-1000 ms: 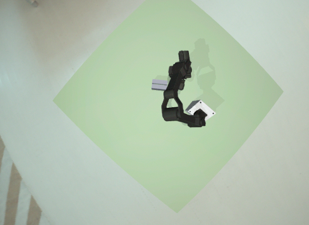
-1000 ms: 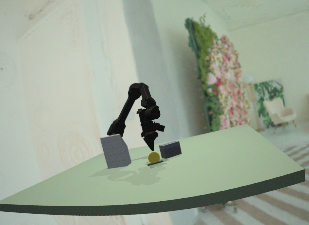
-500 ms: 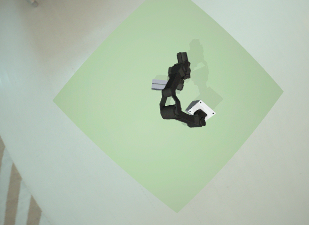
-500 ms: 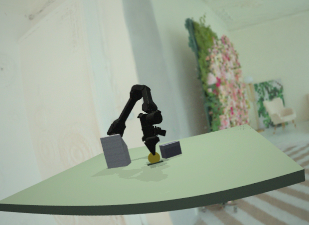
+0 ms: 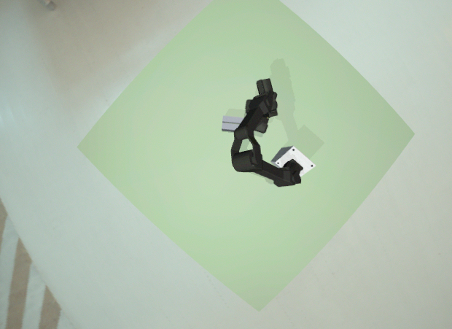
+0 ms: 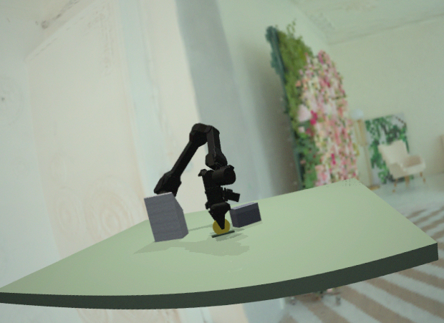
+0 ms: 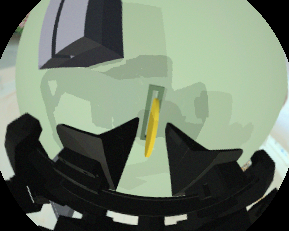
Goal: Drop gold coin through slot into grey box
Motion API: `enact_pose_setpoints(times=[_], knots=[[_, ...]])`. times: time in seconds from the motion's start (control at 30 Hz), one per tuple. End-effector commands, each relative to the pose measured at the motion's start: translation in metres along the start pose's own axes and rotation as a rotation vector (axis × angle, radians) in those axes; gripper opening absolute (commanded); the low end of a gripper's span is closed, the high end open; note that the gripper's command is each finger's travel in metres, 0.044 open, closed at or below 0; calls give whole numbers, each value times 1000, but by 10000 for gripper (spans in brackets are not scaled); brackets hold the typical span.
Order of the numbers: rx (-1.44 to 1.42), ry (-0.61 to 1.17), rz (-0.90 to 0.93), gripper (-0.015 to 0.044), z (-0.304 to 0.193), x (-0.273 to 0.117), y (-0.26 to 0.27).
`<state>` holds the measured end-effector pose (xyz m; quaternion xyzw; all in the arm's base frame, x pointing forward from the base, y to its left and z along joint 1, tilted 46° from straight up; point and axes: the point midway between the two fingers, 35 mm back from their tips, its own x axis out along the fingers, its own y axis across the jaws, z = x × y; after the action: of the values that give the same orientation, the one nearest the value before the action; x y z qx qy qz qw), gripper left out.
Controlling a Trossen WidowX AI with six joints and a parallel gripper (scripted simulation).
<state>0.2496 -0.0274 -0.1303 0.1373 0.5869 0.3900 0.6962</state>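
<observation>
The gold coin (image 6: 216, 227) (image 7: 152, 130) stands on edge in the thin dark-green holder (image 6: 229, 233) (image 7: 145, 116). My gripper (image 6: 223, 227) (image 7: 152, 123) points down over it and is partly open. In the wrist view one fingertip is on each side of the coin's faces, with a visible gap on both sides. In the exterior view a fingertip overlaps the coin and reaches its lower half. The grey box (image 5: 230, 119) (image 6: 245, 215) (image 7: 104, 26) is close by, with a dark slot line along its lid. In the top view the arm hides the coin, holder and fingertips.
A taller grey block (image 5: 307, 165) (image 6: 165, 218) with a white, screw-dotted top stands under the arm's base, on the other side of the coin from the slotted box. The pale green table (image 5: 164, 208) (image 6: 305, 251) carries everything, and the arm's shadow falls across it.
</observation>
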Motion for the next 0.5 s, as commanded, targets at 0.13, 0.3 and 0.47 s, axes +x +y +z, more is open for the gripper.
enact_pose_setpoints(times=[0.13, 0.3, 0.47], knots=[[3, -4, 4, 161, -1, 13, 2], [3, -4, 4, 108, -1, 15, 2], [3, -4, 4, 0, -1, 15, 2]])
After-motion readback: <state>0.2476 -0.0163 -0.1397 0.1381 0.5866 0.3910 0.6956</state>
